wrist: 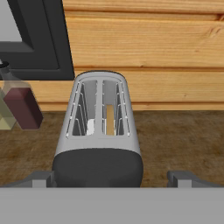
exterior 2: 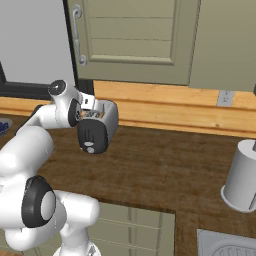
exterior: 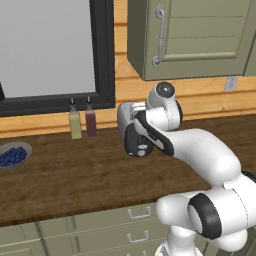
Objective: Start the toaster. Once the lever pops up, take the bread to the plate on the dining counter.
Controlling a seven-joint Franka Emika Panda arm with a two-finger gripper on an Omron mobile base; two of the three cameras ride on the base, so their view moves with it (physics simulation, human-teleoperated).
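The silver-grey toaster [wrist: 99, 131] stands on the dark wood counter against the wooden wall, its black end panel facing the hand. A pale tan bread slice [wrist: 110, 119] stands in its right slot. My gripper [wrist: 111, 178] is open wide just in front of that black end, one fingertip [wrist: 43, 178] on each side of it, holding nothing. From the base cameras the toaster [exterior: 131, 131] [exterior 2: 97, 127] sits partly behind my wrist and forearm. The lever is hidden. The plate and the dining counter are out of view.
Two bottles [exterior: 75, 122] [exterior: 90, 120] stand left of the toaster under the black window frame. A bowl of blueberries [exterior: 13, 155] lies at far left. A wall cabinet [exterior: 190, 35] hangs overhead. A grey cylinder [exterior 2: 242, 175] and a sink [exterior 2: 225, 245] lie to the right.
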